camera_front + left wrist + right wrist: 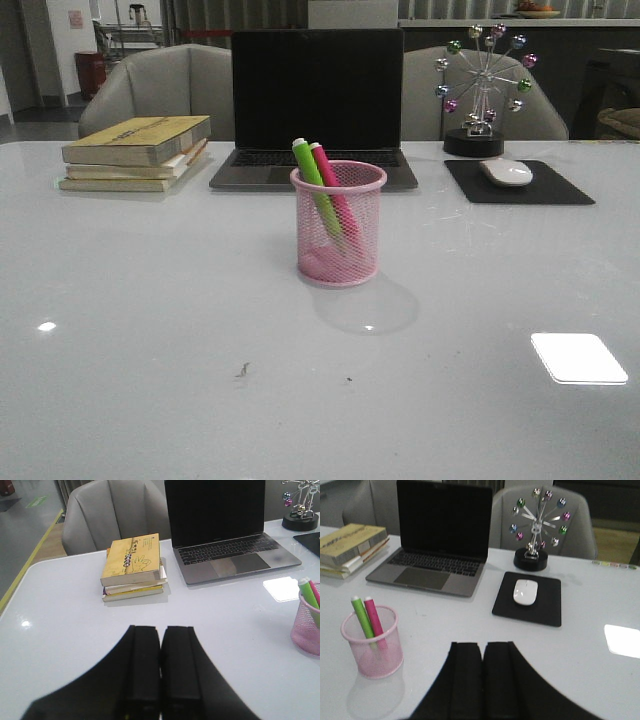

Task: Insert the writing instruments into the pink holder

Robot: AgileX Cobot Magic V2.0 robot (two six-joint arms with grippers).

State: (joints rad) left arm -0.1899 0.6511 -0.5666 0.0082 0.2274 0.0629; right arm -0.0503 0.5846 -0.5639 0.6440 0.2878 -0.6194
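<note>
The pink holder stands upright near the middle of the white table, just in front of the laptop. Both writing instruments are inside it — the green highlighter and the magenta highlighter lean side by side, touching, their upper ends poking above the rim and tilted toward the robot's left. Through the mesh their lower parts can be seen reaching down to the base.

Behind the cup the laptop sits open with a dark screen. To its left lies a stack of books, the top one with a yellow cover (there is print and a drawing on it in the left wrist view, but too small to read). To the right, a black mouse pad carries a white mouse, and behind that stands a small ferris-wheel ornament with coloured balls on a black base. The glossy tabletop shows bright reflections of ceiling lights and a couple of small dark specks near the front edge. Two grey upholstered chairs stand past the far edge, with a dim room beyond.

The left gripper is clenched, its two black fingers pressed together with nothing between them, above bare table well apart from the cup. The right gripper is likewise closed and empty — the holder sits off to its side.
</note>
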